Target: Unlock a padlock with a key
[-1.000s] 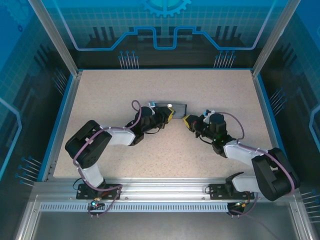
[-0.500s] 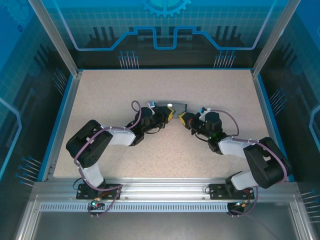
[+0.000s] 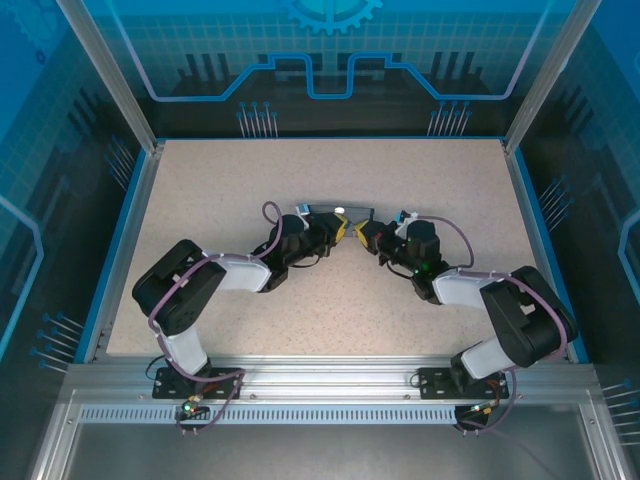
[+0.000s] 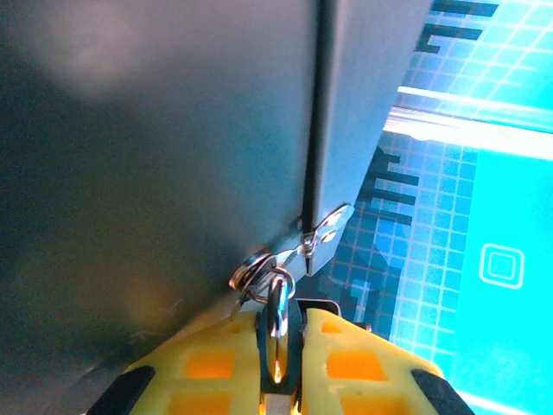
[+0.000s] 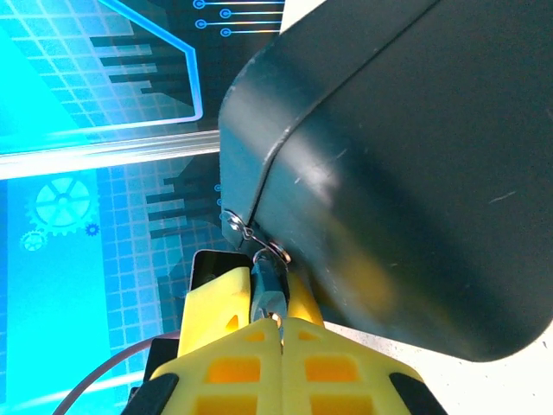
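Padlock (image 4: 276, 304): we see it at the clasp of the dark grey box (image 4: 155, 156), near the middle of the tabletop (image 3: 250, 180). Its silvery shackle loop shows. The body shows between yellow pads.
Left gripper (image 4: 281, 322): the fingers are clamped on the padlock, almost together, with the shackle rising out of the narrow gap toward the clasp.
Clasp (image 4: 324, 232): a small silvery tab at the foot of the box's seam, touching the shackle's top.
Box: it stands just beyond both grippers, which meet nearly tip to tip below it in the overhead view.
Key (image 5: 266, 285): a thin metal piece, nearly hidden in the right fingertips. Its long axis runs straight out of the fingertips toward the box's rounded corner. Its tip is at the padlock's underside.
Right gripper (image 5: 270, 303): the fingers are pressed together on the key.
Relation that counts: the padlock lies to the left of the key, held by the left arm, while the right arm brings the key in from the other side. We judge the key must line up with the lock's underside.
Keyhole: hidden, so we cannot tell whether the key has entered it.
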You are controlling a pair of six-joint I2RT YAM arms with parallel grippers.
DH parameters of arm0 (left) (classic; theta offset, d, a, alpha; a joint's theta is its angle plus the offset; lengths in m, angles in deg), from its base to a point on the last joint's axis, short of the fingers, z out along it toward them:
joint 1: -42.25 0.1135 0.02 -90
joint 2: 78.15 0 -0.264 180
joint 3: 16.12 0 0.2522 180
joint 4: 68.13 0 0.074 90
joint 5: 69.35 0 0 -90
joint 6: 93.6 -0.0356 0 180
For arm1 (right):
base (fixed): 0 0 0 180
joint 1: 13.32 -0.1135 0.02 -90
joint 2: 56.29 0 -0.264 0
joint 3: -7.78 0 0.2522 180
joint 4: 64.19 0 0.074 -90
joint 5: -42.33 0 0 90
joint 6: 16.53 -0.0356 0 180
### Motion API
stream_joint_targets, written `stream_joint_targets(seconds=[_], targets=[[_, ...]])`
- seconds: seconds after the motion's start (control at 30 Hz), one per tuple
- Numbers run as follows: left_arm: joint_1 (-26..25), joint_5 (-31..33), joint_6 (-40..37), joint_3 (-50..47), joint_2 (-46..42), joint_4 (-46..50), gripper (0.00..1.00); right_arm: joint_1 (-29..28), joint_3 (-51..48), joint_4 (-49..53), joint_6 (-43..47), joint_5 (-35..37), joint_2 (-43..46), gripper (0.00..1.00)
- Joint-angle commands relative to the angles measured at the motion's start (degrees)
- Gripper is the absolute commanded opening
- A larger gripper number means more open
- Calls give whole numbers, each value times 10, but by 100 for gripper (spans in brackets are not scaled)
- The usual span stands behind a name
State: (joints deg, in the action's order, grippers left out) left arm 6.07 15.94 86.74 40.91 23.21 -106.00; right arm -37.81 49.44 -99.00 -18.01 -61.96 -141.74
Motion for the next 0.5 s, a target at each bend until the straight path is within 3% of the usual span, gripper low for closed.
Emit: stream_joint_targets(seconds=[0.0,0.47], targets=[[-5,8,10,-3,8,-43,0,-10,15,-21,-3,9,-10,0],[-5,8,8,2,8,-39,0,-11,25,-28,-6,4,-23,0]])
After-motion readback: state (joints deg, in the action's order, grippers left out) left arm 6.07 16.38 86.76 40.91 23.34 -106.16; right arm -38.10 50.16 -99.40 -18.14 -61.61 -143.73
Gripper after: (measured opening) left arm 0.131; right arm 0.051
